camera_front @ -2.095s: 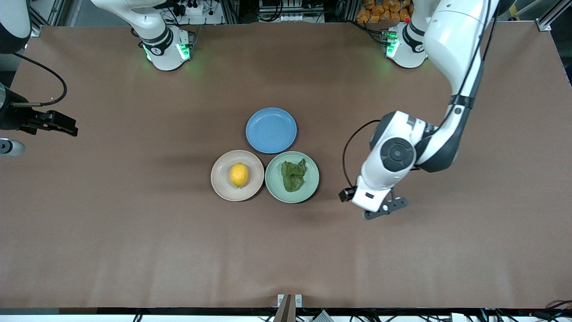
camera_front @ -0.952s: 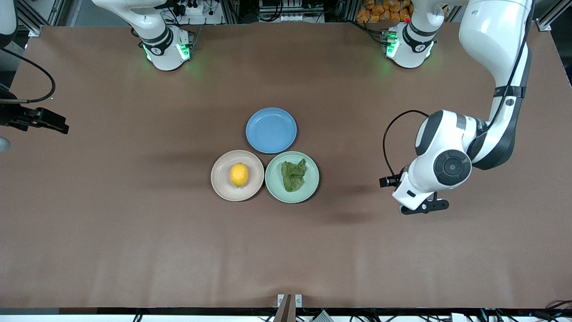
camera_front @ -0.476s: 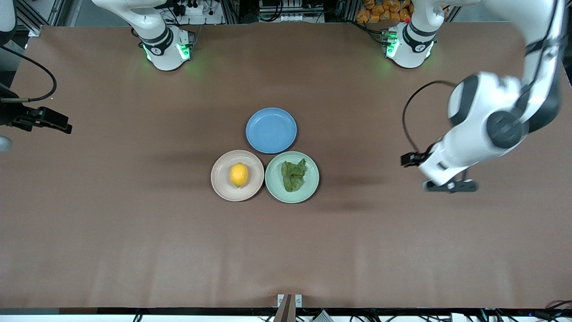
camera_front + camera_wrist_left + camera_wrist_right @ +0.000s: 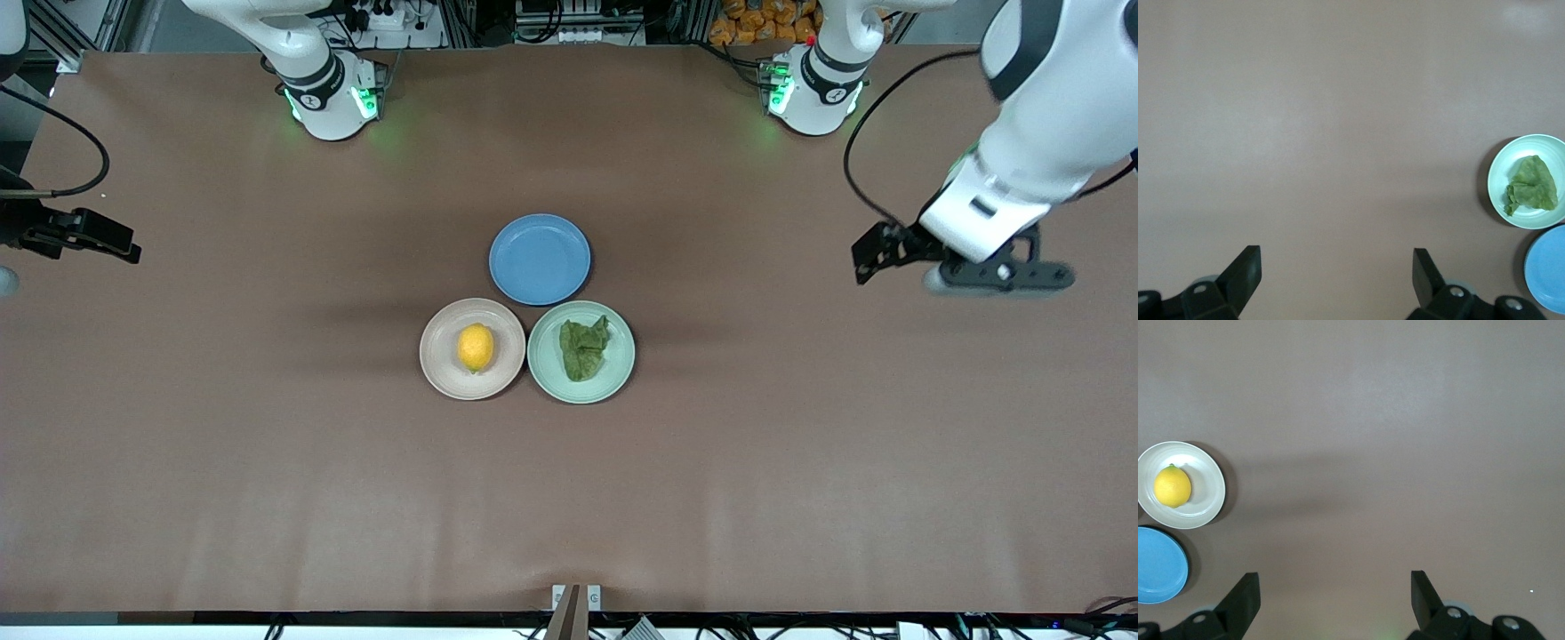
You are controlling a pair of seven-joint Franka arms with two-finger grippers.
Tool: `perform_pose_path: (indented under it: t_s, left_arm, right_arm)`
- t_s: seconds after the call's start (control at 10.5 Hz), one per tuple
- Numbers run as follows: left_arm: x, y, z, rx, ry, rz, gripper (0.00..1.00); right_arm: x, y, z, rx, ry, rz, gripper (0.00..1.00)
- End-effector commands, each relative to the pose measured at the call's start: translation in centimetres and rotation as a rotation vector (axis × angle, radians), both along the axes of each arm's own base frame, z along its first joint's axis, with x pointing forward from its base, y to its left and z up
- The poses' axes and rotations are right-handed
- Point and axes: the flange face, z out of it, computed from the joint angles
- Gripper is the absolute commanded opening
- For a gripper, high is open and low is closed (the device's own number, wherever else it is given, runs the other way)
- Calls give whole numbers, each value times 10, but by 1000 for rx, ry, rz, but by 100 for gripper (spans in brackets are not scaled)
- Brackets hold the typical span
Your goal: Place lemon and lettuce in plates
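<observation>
The yellow lemon [image 4: 476, 348] lies in the beige-pink plate [image 4: 436, 366]. Beside it, the wrinkly green lettuce [image 4: 583, 348] lies in the mint green plate [image 4: 622, 373]. My left gripper [image 4: 1000, 277] hangs open and holds nothing, high over bare table toward the left arm's end. Its wrist view shows the lettuce [image 4: 1533, 187] well apart from the open left gripper [image 4: 1336, 261]. My right gripper [image 4: 1335, 583] is open too, over the right arm's end of the table, with nothing in it. The lemon [image 4: 1172, 486] shows in its plate, well away from the fingers.
An empty blue plate [image 4: 540, 259] sits just farther from the front camera than the two other plates, touching both. The brown table [image 4: 267, 462] is bare around the plates. The two arm bases [image 4: 333, 98] stand along the table's edge farthest from the camera.
The left arm has swung away from the green plate toward its own end of the table and risen. The right arm has barely moved. Lemon and lettuce have stayed put.
</observation>
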Motion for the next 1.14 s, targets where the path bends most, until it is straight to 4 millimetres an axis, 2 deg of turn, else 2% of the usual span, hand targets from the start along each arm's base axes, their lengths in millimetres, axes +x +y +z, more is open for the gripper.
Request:
perform_pose_path:
  t_s: [0.0, 0.19, 0.38, 0.67, 0.76, 1.05]
  left_arm:
    - [-29, 13, 32, -9, 39, -7, 100]
    - [-36, 5, 40, 6, 26, -40, 100]
    - [-36, 6, 50, 6, 18, -39, 100]
    - [-38, 14, 67, 68, 16, -83, 100]
    - [-40, 18, 79, 69, 13, -93, 100]
    - [-41, 18, 81, 57, 27, -90, 100]
  right_arm:
    - [-7, 0, 4, 17, -9, 0, 100]
    - [-7, 0, 3, 17, -8, 0, 100]
    - [-7, -1, 3, 17, -8, -1, 100]
    - [-7, 0, 4, 19, -9, 0, 100]
    - [-7, 0, 4, 19, -9, 0, 100]
    - [-7, 0, 4, 19, -9, 2, 100]
